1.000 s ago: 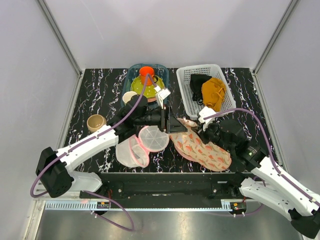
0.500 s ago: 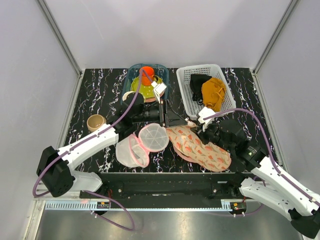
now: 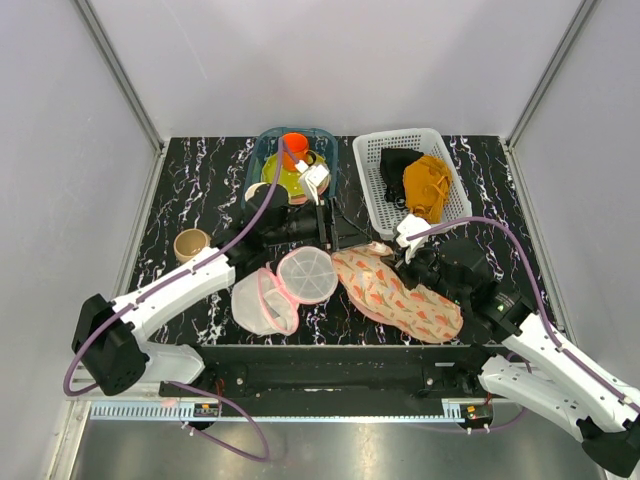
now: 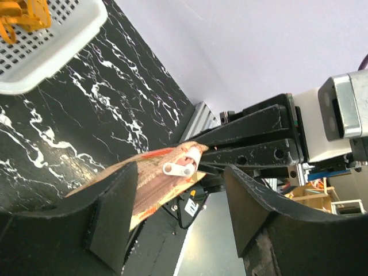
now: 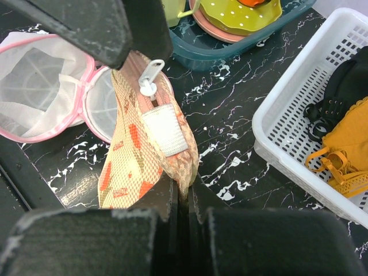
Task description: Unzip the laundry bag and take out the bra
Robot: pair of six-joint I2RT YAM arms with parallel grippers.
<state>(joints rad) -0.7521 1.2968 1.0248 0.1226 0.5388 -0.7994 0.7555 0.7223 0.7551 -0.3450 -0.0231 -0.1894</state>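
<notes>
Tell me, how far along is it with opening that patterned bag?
Barely started. Done: the right gripper is shut on one end of the laundry bag, bracing it. In hand: the left gripper stands open around the white zip pull, not yet closed on it. Left: pull the zip open and take out the bra, which is not visible.

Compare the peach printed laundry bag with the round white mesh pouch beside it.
The laundry bag is peach printed fabric; the mesh pouch is white netting with a pink rim. The laundry bag is long and looks zipped shut; the mesh pouch is round and lies open in two halves. Only the mesh pouch rests on the black table; the laundry bag is held up by the right gripper.
</notes>
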